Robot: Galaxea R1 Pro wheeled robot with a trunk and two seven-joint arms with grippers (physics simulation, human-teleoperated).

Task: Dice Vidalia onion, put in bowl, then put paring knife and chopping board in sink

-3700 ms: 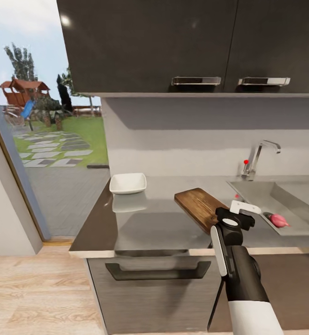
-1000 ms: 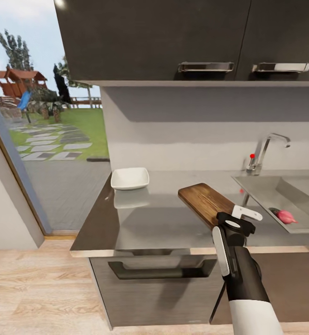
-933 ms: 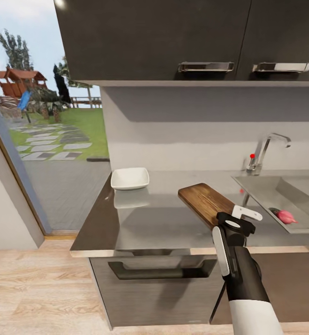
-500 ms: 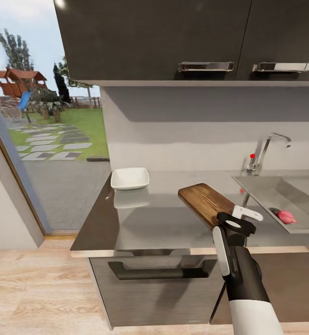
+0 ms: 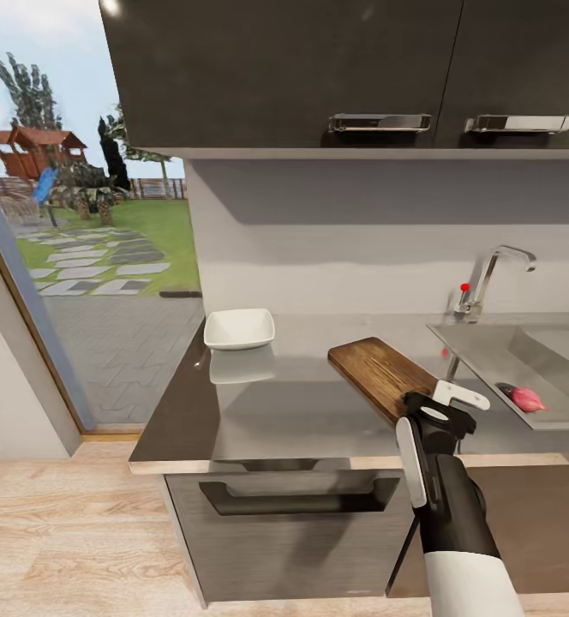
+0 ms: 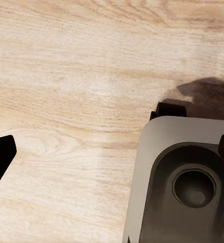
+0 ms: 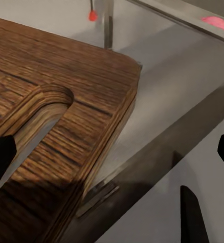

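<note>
The dark wooden chopping board (image 5: 377, 371) lies at an angle on the grey countertop (image 5: 293, 411), its slot handle end (image 7: 36, 121) right under my right gripper (image 5: 454, 404). That gripper (image 7: 113, 152) is open, hovering at the board's near right corner with nothing held. The pinkish Vidalia onion (image 5: 527, 398) rests in the sink (image 5: 490, 351) to the right and appears as a pink blur (image 7: 216, 21). A white squarish bowl (image 5: 239, 328) stands at the counter's back left. My left gripper (image 6: 113, 154) hangs open over the wooden floor. The paring knife is out of view.
A chrome faucet (image 5: 483, 283) with a red knob stands behind the sink. Dark wall cabinets (image 5: 344, 77) hang over the counter. A drawer with a bar handle (image 5: 302, 499) is below the worktop. An open doorway (image 5: 70, 257) to a garden is at left.
The view moved a little closer to the counter since the oldest frame. In the last second my right gripper crept slightly right along the board's corner, staying open.
</note>
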